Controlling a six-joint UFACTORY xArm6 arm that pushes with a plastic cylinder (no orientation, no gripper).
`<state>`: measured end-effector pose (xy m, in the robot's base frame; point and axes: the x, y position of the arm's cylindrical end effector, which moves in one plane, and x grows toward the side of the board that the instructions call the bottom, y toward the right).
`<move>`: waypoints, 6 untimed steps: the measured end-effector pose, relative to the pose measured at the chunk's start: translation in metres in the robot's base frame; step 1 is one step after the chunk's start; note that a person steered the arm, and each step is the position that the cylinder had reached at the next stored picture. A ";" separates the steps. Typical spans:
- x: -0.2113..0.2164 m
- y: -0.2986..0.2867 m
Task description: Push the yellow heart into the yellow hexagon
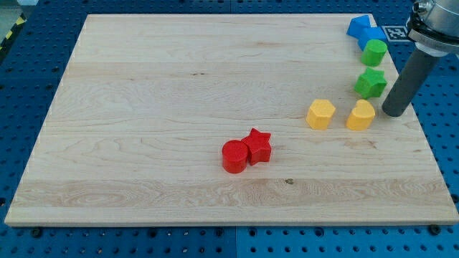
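Observation:
The yellow heart [361, 115] lies on the wooden board [179, 86] at the view's right. The yellow hexagon [320, 113] lies just to its left, with a small gap between them. My tip [393, 113] rests on the board just to the right of the yellow heart, close to it; I cannot tell whether they touch. The rod rises up and to the right from there.
A green star [371, 83] sits just above the heart, close to the rod. A green round block [374, 51] and two blue blocks [364, 30] lie further up at the top right. A red cylinder [234, 156] and a red star [258, 145] touch near the board's middle bottom.

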<state>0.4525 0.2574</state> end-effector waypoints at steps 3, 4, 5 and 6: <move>0.003 -0.058; 0.012 -0.049; 0.025 -0.026; 0.025 -0.035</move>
